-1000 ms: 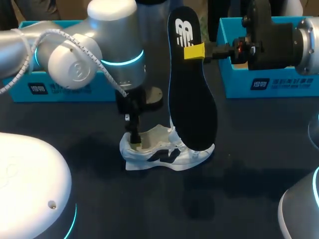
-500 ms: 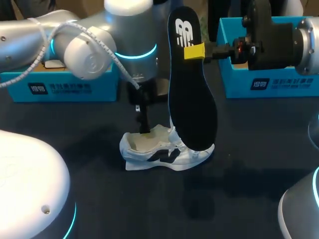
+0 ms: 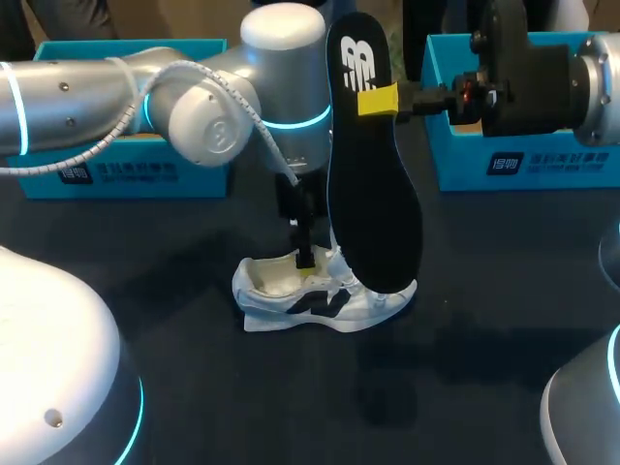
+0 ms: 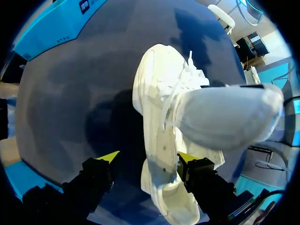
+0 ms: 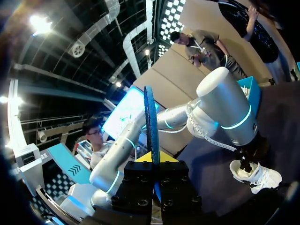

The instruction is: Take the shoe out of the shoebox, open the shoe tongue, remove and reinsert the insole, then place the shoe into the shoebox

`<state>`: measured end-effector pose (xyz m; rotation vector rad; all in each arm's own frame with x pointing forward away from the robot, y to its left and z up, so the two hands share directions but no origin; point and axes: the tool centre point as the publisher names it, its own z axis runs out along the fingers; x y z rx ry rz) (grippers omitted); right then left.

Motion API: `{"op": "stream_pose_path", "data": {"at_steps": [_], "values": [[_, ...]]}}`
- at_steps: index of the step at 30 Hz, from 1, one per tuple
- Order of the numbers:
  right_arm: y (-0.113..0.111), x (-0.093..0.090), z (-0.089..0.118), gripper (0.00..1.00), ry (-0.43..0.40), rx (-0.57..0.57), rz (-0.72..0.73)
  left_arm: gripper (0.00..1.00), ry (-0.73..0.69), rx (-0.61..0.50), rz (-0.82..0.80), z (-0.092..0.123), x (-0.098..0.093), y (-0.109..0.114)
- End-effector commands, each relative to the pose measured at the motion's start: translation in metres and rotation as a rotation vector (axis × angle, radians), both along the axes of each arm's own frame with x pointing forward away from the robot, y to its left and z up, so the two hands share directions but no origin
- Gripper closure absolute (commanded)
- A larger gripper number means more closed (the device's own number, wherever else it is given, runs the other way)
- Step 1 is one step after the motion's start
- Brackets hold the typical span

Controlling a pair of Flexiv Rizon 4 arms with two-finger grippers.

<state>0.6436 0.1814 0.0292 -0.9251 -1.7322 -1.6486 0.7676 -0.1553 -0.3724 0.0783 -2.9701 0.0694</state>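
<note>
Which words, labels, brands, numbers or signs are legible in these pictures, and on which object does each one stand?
No text can be quoted with certainty.
insole: a white logo near its upper end, a stylised mark, no readable word.
left blue box: dark square sign with white characters, too blurred to read.
right blue box: the same kind of label, too blurred to read.
shoe: dark side mark, no letters.
</note>
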Motion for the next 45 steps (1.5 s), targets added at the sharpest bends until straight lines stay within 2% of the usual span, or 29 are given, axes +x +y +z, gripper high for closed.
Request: {"op": "stream_pose_path", "data": {"at_steps": [1, 4, 7, 12, 14, 22, 28, 32, 39, 42, 44, 45], "values": [[0.003, 0.0, 0.0, 1.0, 0.002, -0.002, -0.002, 0.3, 0.016, -0.001, 0.006, -0.01, 0.0, -0.005], [0.003, 0.0, 0.0, 1.0, 0.002, -0.002, -0.002, 0.49, 0.027, -0.002, 0.01, -0.014, -0.001, -0.006], [0.003, 0.0, 0.0, 1.0, 0.002, -0.002, -0.002, 0.51, 0.032, -0.002, 0.011, -0.016, -0.002, -0.006], [0.003, 0.0, 0.0, 1.0, 0.002, -0.002, -0.002, 0.75, 0.052, 0.002, 0.009, -0.021, -0.005, -0.006], [0.003, 0.0, 0.0, 1.0, 0.002, -0.002, -0.002, 1.0, 0.06, -0.002, 0.001, -0.022, -0.009, -0.007], [0.003, 0.0, 0.0, 1.0, 0.002, -0.002, -0.002, 1.0, 0.109, 0.007, -0.069, -0.023, -0.016, -0.005], [0.003, 0.0, 0.0, 1.0, 0.002, -0.002, -0.002, 1.0, 0.179, -0.022, -0.189, -0.01, -0.015, -0.006], [0.003, 0.0, 0.0, 1.0, 0.002, -0.002, -0.002, 1.0, 0.228, 0.014, -0.446, 0.011, -0.011, -0.011], [0.003, 0.0, 0.0, 1.0, 0.002, -0.002, -0.002, 1.0, 0.256, 0.028, -0.663, 0.033, -0.001, -0.009], [0.003, 0.0, 0.0, 1.0, 0.002, -0.002, -0.002, 1.0, 0.258, 0.018, -0.899, 0.04, -0.003, -0.011], [0.003, 0.0, 0.0, 1.0, 0.002, -0.002, -0.002, 1.0, 0.211, 0.003, -1.054, 0.045, -0.005, -0.011], [0.003, 0.0, 0.0, 1.0, 0.002, -0.002, -0.002, 1.0, 0.171, 0.034, -1.088, 0.046, -0.006, -0.011]]}}
